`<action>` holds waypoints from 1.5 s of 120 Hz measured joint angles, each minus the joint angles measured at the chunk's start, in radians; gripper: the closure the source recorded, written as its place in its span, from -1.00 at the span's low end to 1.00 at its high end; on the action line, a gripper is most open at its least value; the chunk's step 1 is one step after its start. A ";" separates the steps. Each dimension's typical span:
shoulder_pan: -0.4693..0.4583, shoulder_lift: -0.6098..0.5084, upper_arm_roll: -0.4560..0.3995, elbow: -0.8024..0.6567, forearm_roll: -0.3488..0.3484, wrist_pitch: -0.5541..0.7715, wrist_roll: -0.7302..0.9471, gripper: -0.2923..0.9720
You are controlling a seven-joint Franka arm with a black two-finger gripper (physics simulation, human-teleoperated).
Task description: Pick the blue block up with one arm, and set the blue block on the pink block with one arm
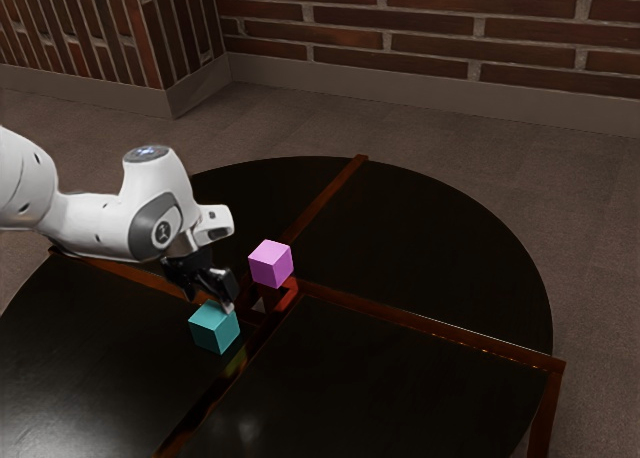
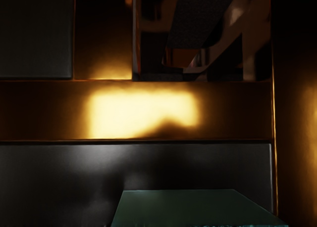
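Note:
The blue block (image 1: 214, 329), teal in colour, rests on the dark table just under my gripper (image 1: 219, 302), which has not yet gripped it. In the wrist view the blue block (image 2: 198, 209) lies blurred close under the hand. The pink block (image 1: 270, 263) stands upright near the crossing of the table's wooden strips, a short way toward the exterior view's right of and beyond my gripper, apart from the blue block.
The round black table is split by reddish wooden strips (image 1: 420, 326) that cross near the pink block. A bright glare (image 2: 143, 117) lies on a strip below my hand. A brick wall (image 1: 450, 28) stands far behind, across a carpeted floor.

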 joint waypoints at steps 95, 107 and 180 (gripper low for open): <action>-0.022 -0.018 -0.001 -0.060 0.057 0.066 0.110 -0.50; -0.027 -0.012 -0.001 -0.060 0.045 0.068 0.119 -0.50; -0.033 0.033 -0.001 -0.059 -0.015 0.073 0.092 -0.50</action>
